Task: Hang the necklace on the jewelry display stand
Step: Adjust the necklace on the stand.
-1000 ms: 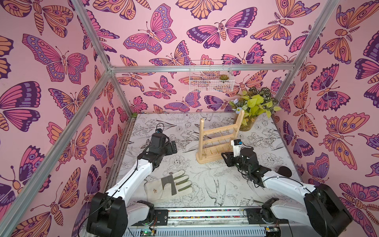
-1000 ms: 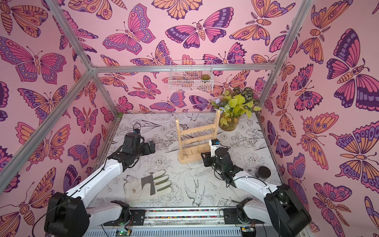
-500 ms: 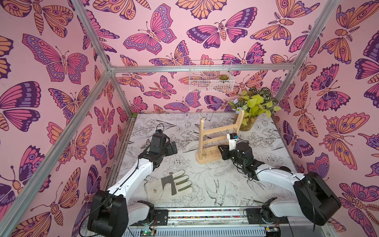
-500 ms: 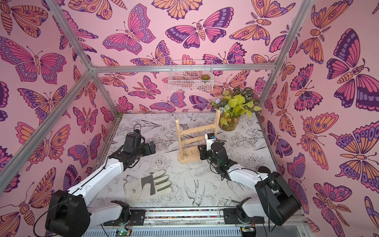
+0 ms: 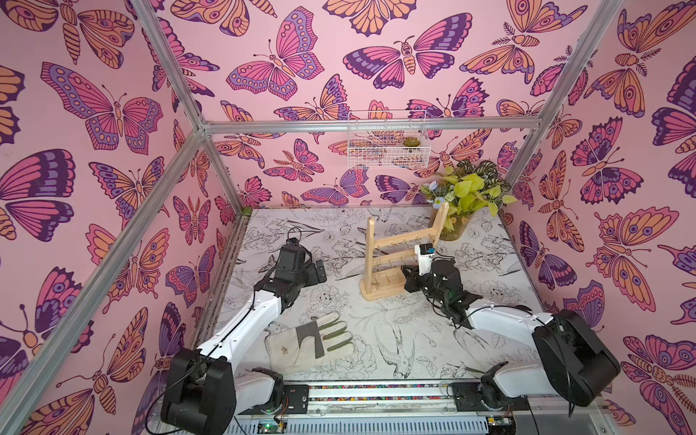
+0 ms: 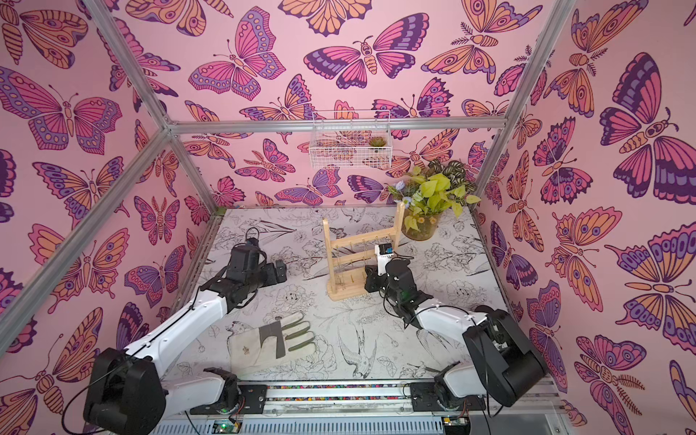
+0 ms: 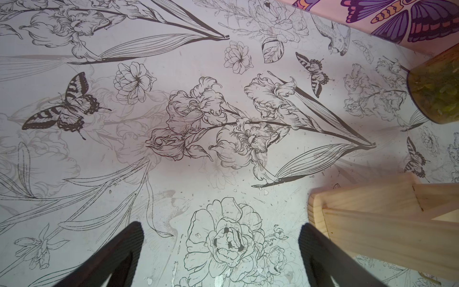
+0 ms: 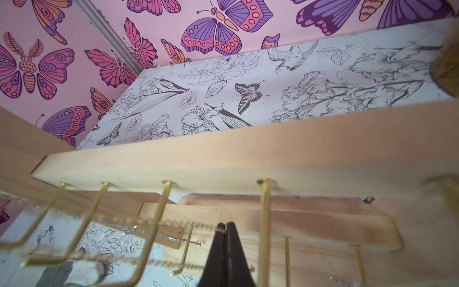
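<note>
Risk of nudging the jewelry display stand [image 5: 405,240] if swung inward: left gripper [image 7: 219,233] spread wide, empty, hovering over the tabletop [image 7: 173,174] just beside the wooden base. Risk of snagging the necklace [image 8: 149,233], strung across gold hooks [image 8: 164,211] under a crossbar, or pulling it off: right gripper [image 8: 226,231] clamped tight, apparently pinching the chain.

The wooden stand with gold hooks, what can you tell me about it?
The jewelry display stand is pale wood: two uprights, two crossbars with small gold hooks, and a flat base resting on the table. It stands upright near the potted plant. The necklace runs across its hooks, pinched by the shut right gripper.
</note>
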Motion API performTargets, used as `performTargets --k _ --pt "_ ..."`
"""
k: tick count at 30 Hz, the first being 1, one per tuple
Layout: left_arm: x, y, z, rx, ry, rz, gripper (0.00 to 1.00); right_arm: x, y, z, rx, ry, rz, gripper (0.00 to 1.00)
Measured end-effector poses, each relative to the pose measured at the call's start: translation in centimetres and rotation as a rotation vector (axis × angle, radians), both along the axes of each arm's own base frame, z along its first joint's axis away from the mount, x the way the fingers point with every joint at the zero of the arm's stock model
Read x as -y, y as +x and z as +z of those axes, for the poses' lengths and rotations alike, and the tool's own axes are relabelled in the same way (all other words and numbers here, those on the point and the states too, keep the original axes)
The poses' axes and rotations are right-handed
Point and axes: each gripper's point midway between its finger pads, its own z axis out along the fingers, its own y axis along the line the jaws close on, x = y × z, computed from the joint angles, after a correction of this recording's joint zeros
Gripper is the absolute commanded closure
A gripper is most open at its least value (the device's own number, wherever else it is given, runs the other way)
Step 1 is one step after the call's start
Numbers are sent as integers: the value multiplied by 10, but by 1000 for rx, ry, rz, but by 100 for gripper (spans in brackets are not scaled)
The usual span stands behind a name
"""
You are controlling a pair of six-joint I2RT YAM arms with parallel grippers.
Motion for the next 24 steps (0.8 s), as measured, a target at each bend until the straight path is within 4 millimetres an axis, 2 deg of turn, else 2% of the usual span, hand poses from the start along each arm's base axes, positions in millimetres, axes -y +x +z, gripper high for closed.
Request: performTargets --k 4,11,24 --pt "0 0 0 0 -2 -1 0 0 0 3 6 2 1 100" --pt "3 0 -3 -13 -15 -11 0 2 -3 21 43 21 3 100" --pt "5 -1 -4 -16 -25 -12 0 2 -4 20 39 15 4 99"
